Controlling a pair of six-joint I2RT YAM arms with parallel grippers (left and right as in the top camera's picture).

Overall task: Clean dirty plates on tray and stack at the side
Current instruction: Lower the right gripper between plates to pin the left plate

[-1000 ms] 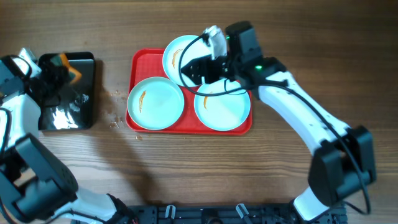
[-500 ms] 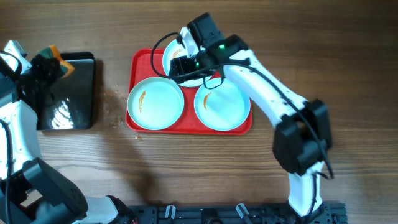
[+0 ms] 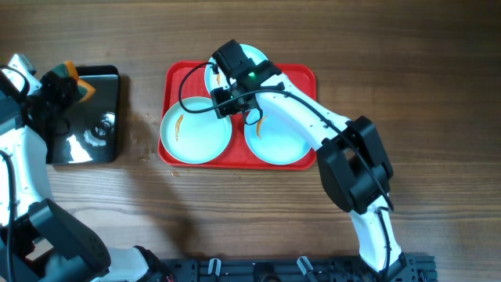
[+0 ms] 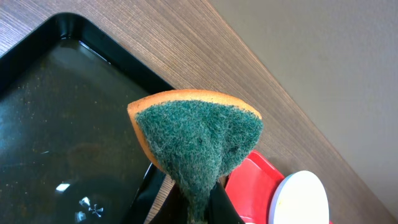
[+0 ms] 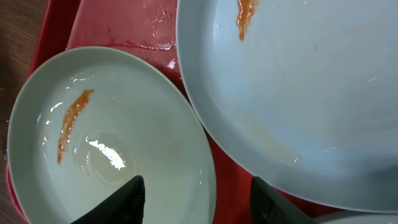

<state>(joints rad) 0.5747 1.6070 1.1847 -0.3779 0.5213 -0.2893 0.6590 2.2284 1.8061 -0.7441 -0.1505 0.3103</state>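
Observation:
The red tray holds three pale plates. The left plate has an orange smear and also shows in the right wrist view. The right plate has a smear near its rim. The back plate is mostly hidden by my right arm. My right gripper is open and empty. In its wrist view the gripper hangs low over the left plate's rim, beside another smeared plate. My left gripper is shut on an orange-and-green sponge, held over the black pan's far side.
A black pan with wet glints stands left of the tray and also shows in the left wrist view. Small crumbs lie on the wood between the pan and the tray. The tray's corner and a plate show past the sponge.
My right arm has swung left, and its gripper has moved from over the back plate down to the left plate's rim. The left gripper with the sponge has shifted only slightly.

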